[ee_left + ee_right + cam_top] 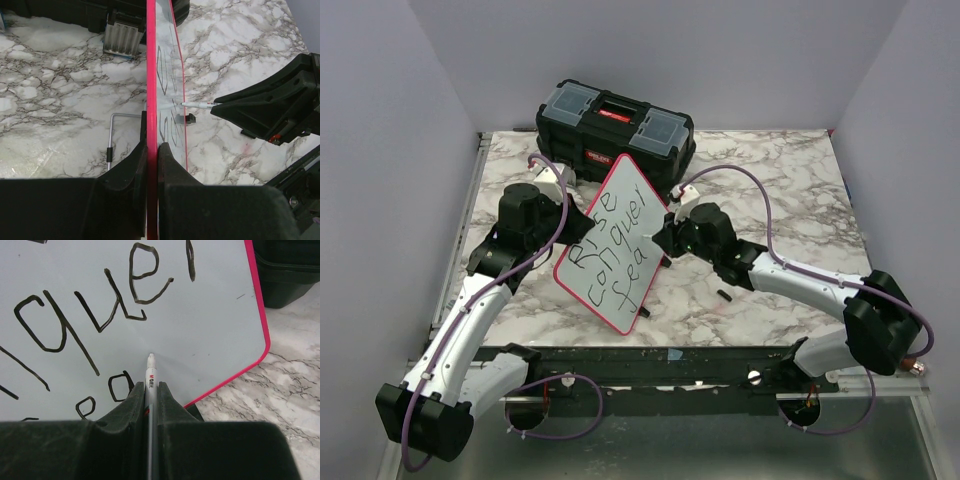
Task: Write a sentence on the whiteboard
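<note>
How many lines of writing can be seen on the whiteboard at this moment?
3, on the whiteboard in the top view: Rise leftmost, conquer in the middle, fea rightmost, apparently unfinished. None seems hidden.

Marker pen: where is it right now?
Right wrist view: the thin white-tipped marker pen is clamped in the right hand, tip at the glossy white, pink-rimmed whiteboard, beside the last black handwritten letters.

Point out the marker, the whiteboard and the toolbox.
marker (150,372): right wrist view, on its barrel just behind the tip.
whiteboard (613,245): top view, middle of its written face.
toolbox (616,125): top view, on its lid by the red handle.
</note>
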Controlling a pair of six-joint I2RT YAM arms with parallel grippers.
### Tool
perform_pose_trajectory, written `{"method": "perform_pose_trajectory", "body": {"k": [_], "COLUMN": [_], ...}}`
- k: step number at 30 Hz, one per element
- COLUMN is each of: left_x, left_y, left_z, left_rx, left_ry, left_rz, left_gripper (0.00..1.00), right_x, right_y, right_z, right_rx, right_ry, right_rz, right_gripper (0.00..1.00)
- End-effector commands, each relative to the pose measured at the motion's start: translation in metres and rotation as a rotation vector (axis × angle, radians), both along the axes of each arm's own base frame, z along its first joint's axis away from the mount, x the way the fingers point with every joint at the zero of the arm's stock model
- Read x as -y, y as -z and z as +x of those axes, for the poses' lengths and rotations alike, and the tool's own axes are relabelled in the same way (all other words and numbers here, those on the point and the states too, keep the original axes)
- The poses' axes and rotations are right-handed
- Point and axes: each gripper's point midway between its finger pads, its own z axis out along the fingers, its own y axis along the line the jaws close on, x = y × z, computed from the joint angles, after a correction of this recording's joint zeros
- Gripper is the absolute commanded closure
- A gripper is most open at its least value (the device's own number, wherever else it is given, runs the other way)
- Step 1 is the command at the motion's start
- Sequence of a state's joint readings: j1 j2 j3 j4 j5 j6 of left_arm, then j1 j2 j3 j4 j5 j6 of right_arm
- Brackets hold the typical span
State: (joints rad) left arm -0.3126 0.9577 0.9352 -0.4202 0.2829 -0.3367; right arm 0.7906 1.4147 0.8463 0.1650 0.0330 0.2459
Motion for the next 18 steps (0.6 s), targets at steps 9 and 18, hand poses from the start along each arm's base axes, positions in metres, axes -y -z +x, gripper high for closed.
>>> {"method": "perform_pose_trajectory", "body": {"k": [9, 18], "left_x": [-0.010, -0.010], "left_y": [0.027, 0.027], "left_z": [-0.008, -0.008], "left_rx": [-0.037, -0.038], "left_ry": [0.030, 0.030], "left_rz": [0.126, 0.128], "left_gripper": [1.00, 1.00], "right_x": [-0.017, -0.012], "right_y": [-0.013, 0.003], "right_z": [0.005, -0.001], "right_rx": [0.011, -0.021], "right_ry": [-0.046, -0.045], "right_rz": [0.054, 0.040], "right_gripper": [0.99, 0.99]}}
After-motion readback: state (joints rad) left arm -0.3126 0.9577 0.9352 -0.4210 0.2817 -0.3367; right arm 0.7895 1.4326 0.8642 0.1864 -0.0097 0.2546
